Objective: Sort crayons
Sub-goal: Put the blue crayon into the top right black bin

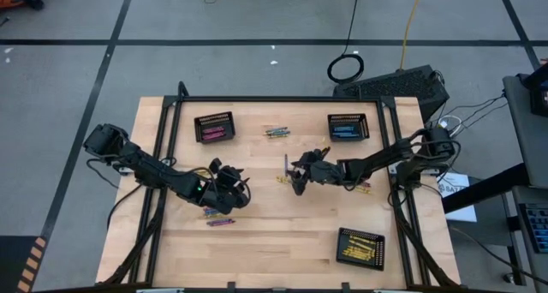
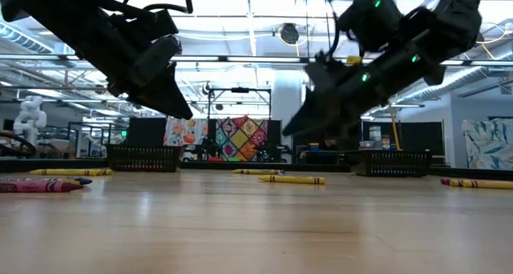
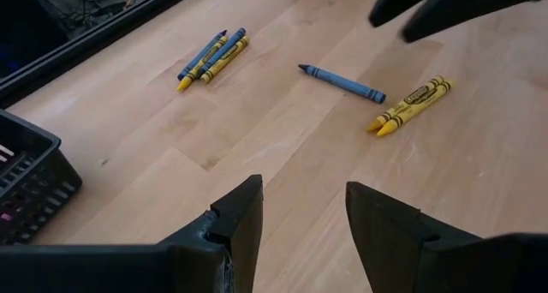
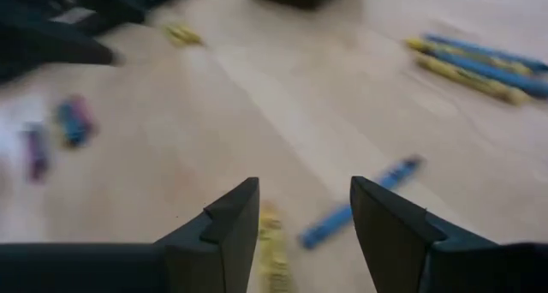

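High view: three black mesh baskets [image 1: 213, 127] sit near the corners of the wooden table [image 1: 274, 233], which stands on a grey floor with cables beyond it. Loose crayons [image 3: 342, 82], thin sticks in blue, yellow and pink, lie scattered mid-table between the arms. Left gripper [image 3: 304, 220] and right gripper [image 4: 304, 216] hover above them, both spread apart and holding nothing.
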